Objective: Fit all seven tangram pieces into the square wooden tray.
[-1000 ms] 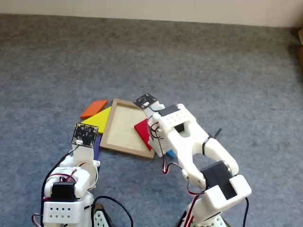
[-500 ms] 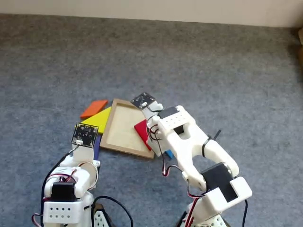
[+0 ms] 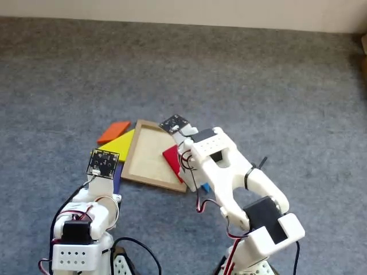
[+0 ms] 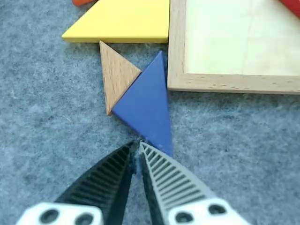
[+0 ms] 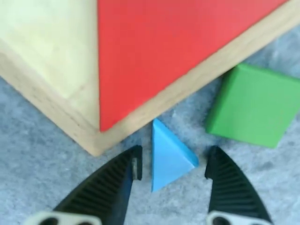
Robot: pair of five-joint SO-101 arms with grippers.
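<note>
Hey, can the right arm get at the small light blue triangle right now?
Probably yes. The right gripper is open, one finger either side of the light blue triangle, with nothing over it; the tray and green piece sit close by.

The carpet (image 3: 258,74) is grey cloth, short-piled and fuzzy. The tray (image 4: 220,82) is pale bare wood, smooth, with faint grain. So is the tan triangle (image 4: 117,75), left of the tray's corner. The red piece (image 5: 178,42), yellow piece (image 4: 126,21), blue triangle (image 4: 145,105) and green piece (image 5: 255,105) wear smooth matt paint. The left gripper (image 4: 137,147) and right gripper (image 5: 174,157) are ribbed matt plastic.
</note>
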